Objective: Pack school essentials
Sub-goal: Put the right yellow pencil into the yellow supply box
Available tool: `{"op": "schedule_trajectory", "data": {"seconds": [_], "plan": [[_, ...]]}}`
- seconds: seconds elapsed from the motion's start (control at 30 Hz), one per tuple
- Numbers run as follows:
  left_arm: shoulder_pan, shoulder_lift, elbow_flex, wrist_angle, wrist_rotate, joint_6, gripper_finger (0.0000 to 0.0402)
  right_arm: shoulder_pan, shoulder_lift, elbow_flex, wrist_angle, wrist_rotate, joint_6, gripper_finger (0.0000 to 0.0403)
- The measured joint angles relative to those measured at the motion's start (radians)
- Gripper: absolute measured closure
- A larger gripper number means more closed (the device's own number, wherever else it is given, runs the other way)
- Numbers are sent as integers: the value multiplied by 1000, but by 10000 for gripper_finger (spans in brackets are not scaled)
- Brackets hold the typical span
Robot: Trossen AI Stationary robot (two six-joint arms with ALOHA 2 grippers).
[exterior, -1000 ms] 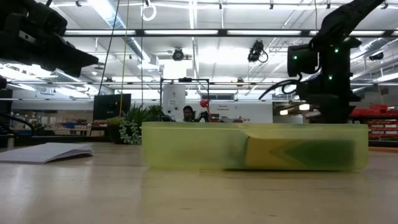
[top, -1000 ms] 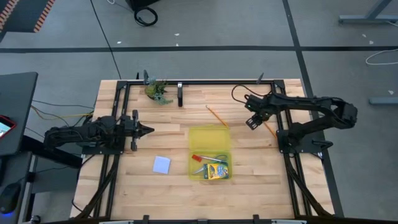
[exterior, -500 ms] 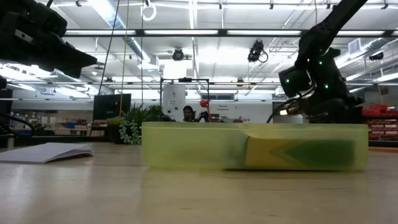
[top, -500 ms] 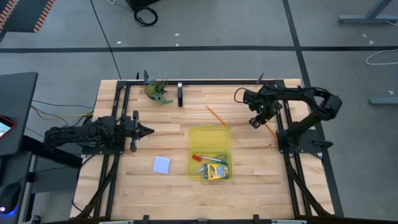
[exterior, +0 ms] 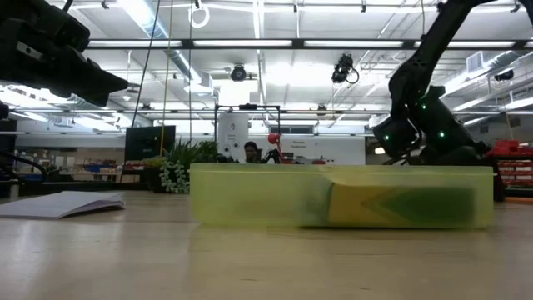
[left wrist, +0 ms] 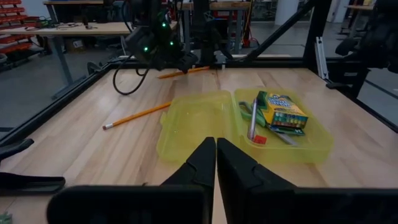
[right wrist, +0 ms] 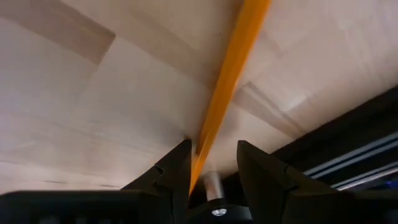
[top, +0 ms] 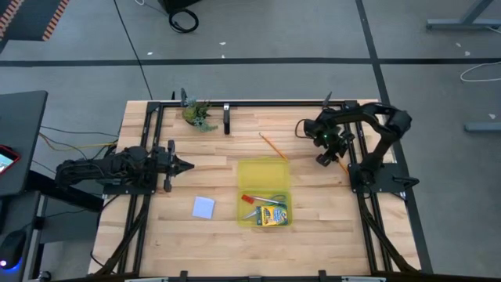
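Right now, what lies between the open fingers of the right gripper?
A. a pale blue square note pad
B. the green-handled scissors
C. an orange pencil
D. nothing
C: in the right wrist view the orange pencil runs on the wooden table between the right gripper fingers, which stand apart.

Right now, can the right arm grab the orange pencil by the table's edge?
Probably yes. The right gripper is open, and the orange pencil lies between its fingers on bare wood, with nothing blocking it.

Two pencils; one yellow case; one crayon box; one note pad.
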Motion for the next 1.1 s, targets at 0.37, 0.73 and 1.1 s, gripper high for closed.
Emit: {"op": "schedule_trajectory", "data": {"seconds": [0.37,0.73,1.1], "plan": [[0,0,0,-3,10,2,387,-4,40,1,23,-53,-159,304],[0,1,36,-49,10,5,382,-5,41,0,25,-96,-206,362],[0,1,36,-80,10,-72,378,-3,-23,8,36,-151,-214,366]]}}
